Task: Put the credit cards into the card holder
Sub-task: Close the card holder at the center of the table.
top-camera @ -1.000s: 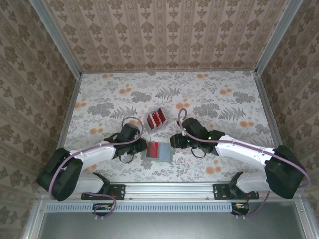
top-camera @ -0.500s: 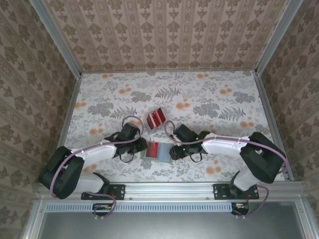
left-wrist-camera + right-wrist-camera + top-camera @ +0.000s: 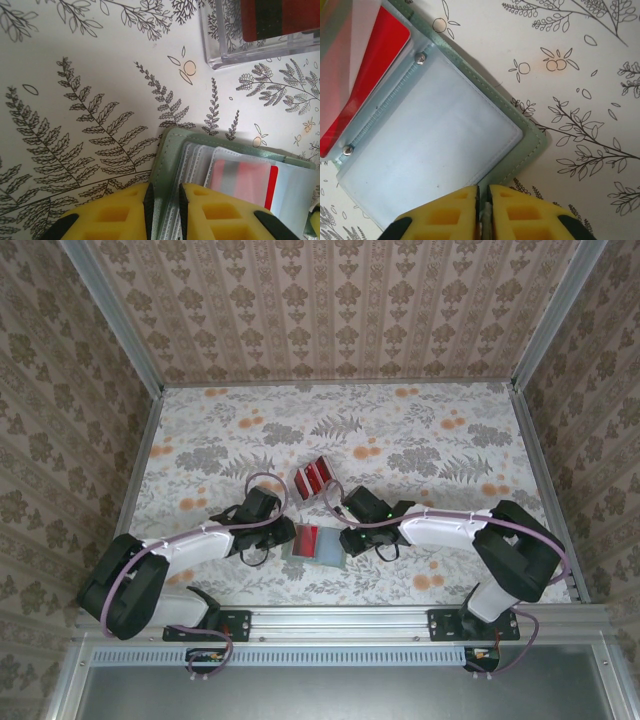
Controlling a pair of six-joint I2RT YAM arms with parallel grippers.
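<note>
1. Two grippers are flanking the card holder (image 3: 315, 545). I am seeing my left gripper (image 3: 164, 192) standing narrow, clamping the holder's sage-green edge.
2. My right gripper (image 3: 483, 189) is showing its jaws almost together, pinching the opposite edge beside a rounded corner.
3. The holder is lying open and flat with its pale clear pockets (image 3: 440, 145) facing up. One red card (image 3: 375, 55) is sitting in a pocket nearer the left gripper.
4. Its long axis is running across the line from one gripper to the other.
5. The other credit cards (image 3: 314, 478) are resting in a clear tray (image 3: 250, 50), ahead of both grippers.
</note>
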